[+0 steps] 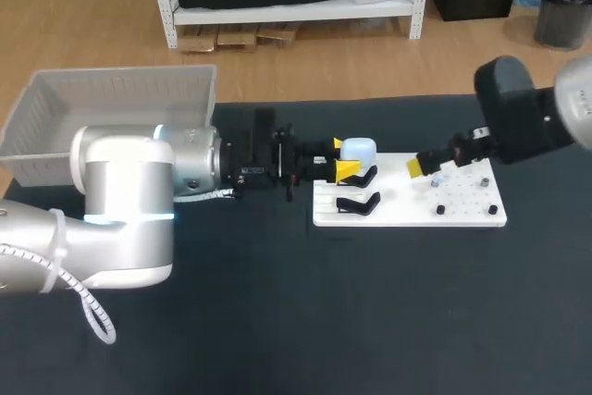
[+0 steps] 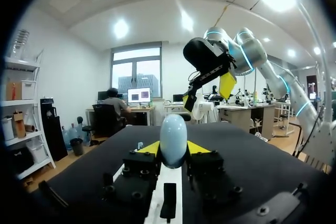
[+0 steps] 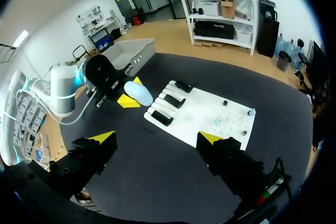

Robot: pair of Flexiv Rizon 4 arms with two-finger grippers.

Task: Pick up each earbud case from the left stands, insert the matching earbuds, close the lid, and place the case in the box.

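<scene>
**Left gripper clamps the case; right gripper spread**

The left gripper (image 2: 174,148) pinches the pale blue earbud case (image 2: 173,132) between both yellow tips, at the stand end of the white board (image 1: 467,220). The right gripper (image 3: 157,138) hangs wide apart above the board. The box (image 1: 111,99) sits beside the left arm.

Scanning for print now, and nothing comes up legible: no word, number or sign can be made out on the pale blue case (image 1: 358,148), the white board (image 1: 398,212), the grey box (image 1: 120,90) or the desk (image 1: 324,321).
</scene>
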